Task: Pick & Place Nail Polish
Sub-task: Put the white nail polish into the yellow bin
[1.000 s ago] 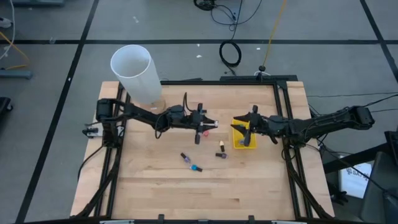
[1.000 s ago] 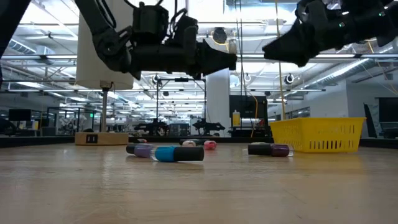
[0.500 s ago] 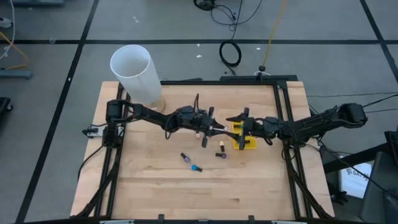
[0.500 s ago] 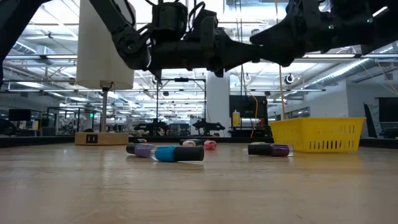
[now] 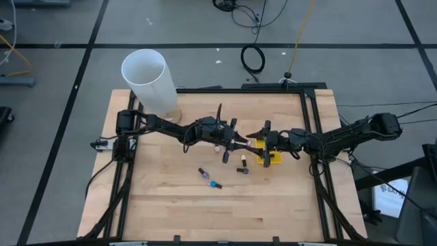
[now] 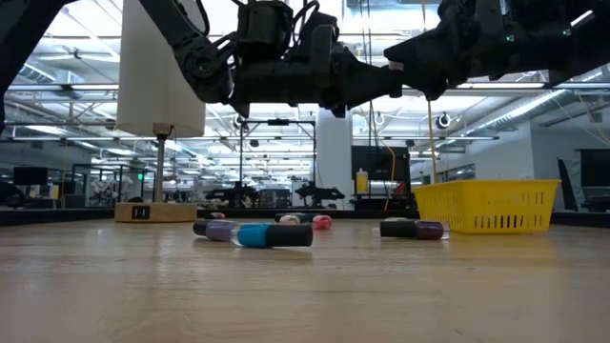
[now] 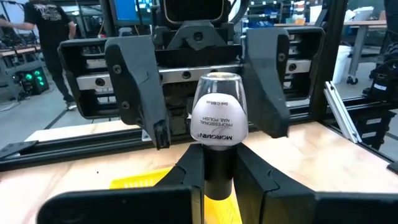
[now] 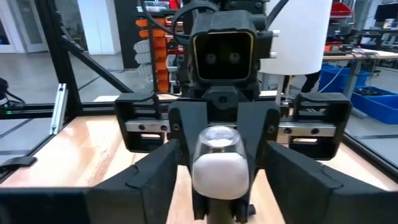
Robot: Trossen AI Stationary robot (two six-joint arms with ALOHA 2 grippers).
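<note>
Right end effector [image 5: 257,143] advanced, fingers apart around left end effector's [image 5: 240,142] clamped nail polish bottle [image 7: 218,118].

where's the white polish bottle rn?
Above mid-table, held in the left gripper jaws: the white nail polish bottle sits between the right gripper open fingers, just left of the yellow bin.

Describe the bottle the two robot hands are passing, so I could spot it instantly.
Start at the yellow bin on the table's right. Just left of it the left hand holds a white nail polish bottle in the air by its dark cap. Other bottles lie on the wood.
</note>
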